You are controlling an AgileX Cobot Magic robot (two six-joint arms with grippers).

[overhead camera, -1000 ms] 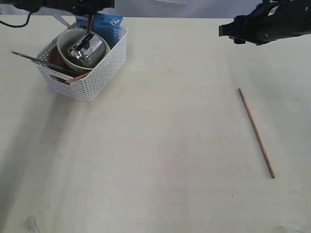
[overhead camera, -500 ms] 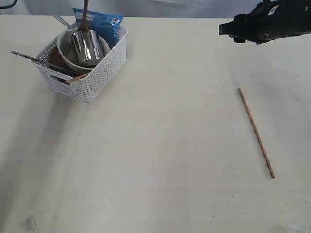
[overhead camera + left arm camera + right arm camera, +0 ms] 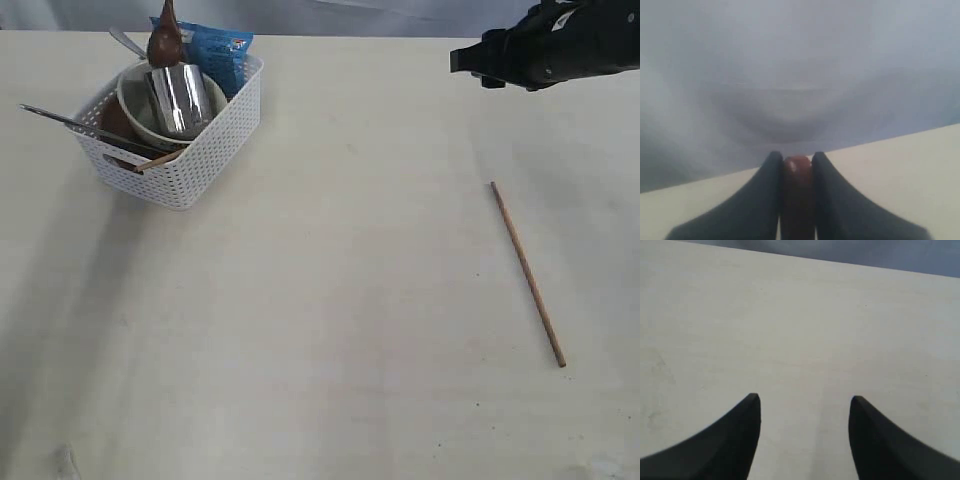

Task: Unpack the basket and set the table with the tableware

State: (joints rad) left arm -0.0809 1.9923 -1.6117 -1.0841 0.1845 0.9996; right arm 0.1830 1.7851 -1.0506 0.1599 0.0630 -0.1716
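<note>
The white basket [image 3: 205,155] stands at the table's [image 3: 330,300] far left. It holds a cream bowl [image 3: 127,95] with a shiny steel cup [image 3: 182,100] lying in it, a steel knife [image 3: 70,122], a brown chopstick [image 3: 160,158] and a reddish-brown plate [image 3: 112,122]. A dark red spoon [image 3: 164,40] hangs above the cup, its handle running off the top edge. My left gripper [image 3: 797,159] is shut on that spoon's handle [image 3: 797,175]. A second chopstick [image 3: 527,272] lies on the table at the right. My right gripper [image 3: 805,402] hovers open over bare table at the far right [image 3: 468,62].
A blue snack packet [image 3: 222,52] leans at the basket's back corner. A steel handle [image 3: 125,42] sticks out behind the bowl. The knife overhangs the basket's left rim.
The dark red spoon has risen out of the steel cup, and the left arm has gone up out of the exterior view. The cup shifted inside the bowl. The right arm stayed still.
</note>
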